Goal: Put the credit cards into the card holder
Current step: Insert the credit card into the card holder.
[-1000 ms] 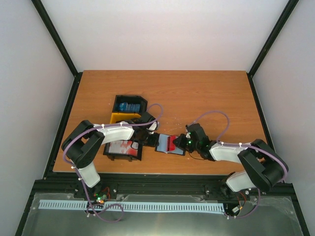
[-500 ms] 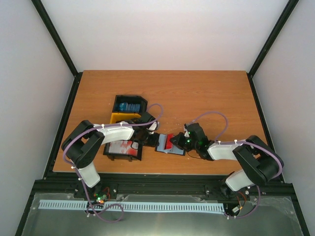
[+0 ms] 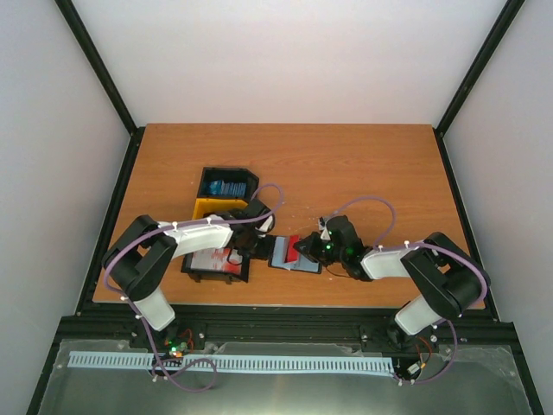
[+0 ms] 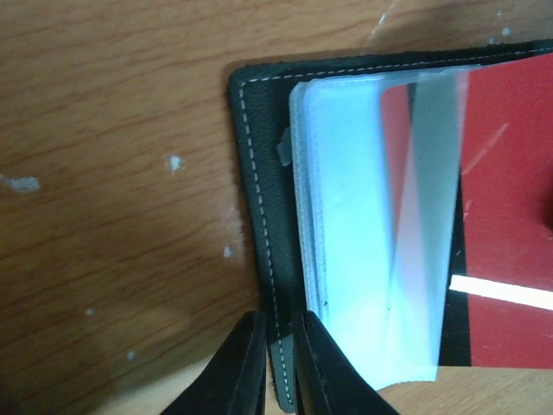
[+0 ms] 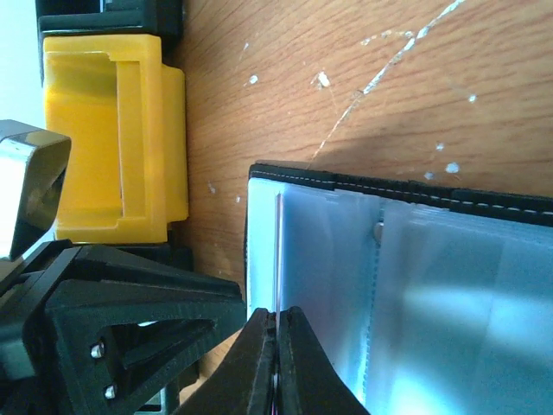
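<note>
Wooden counter (image 3: 346,164) carried everything: black and yellow bins (image 3: 226,197) sat at its left, and just beside them the card holder (image 4: 259,173) lay open, clear sleeves up. Left tool (image 4: 282,367) was pinched narrow on the holder's stitched edge, while right tool (image 5: 278,363) was clamped tight on a red credit card (image 4: 505,173) lying over the sleeves.

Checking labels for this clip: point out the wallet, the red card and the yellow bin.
wallet (image 4: 257,173), left wrist view, black stitched edge.
red card (image 4: 510,173), left wrist view, red face.
yellow bin (image 5: 104,147), right wrist view, side wall.
</note>
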Controlling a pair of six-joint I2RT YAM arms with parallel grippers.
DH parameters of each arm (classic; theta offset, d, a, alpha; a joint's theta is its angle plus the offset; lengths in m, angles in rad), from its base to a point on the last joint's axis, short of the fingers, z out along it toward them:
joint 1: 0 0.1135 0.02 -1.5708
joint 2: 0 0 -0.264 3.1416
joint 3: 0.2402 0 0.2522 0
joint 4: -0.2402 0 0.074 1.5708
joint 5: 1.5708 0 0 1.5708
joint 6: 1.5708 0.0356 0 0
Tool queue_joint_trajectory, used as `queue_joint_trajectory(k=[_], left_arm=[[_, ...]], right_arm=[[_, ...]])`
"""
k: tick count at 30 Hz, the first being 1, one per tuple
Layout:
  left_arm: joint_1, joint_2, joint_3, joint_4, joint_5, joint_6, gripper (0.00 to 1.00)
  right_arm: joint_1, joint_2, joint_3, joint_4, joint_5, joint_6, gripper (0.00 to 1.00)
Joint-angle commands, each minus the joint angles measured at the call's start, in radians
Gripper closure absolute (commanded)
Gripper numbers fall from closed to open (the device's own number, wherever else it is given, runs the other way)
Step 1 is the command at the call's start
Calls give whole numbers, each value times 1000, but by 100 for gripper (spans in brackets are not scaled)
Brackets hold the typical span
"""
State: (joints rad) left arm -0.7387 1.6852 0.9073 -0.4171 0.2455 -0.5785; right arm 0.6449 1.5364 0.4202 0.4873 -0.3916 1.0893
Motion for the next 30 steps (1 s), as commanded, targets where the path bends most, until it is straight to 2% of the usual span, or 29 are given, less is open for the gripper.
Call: queue_joint_trajectory(k=[1,18,26,30], left_arm=[[-10,-31,-3,-39,-52,-30,89],[-10,-60,1,-46,-97,-44,88],[-11,-66,7,-53,-125,-50,88],[-10,-62,10,-68,-150,-59,85]], right_arm=[[6,-5,17,55,-13,11,97],[6,-9,12,121,-46,36,97],[6,-9,20,9,-16,6,97],[5,17,44,-70,-7,-4,97]])
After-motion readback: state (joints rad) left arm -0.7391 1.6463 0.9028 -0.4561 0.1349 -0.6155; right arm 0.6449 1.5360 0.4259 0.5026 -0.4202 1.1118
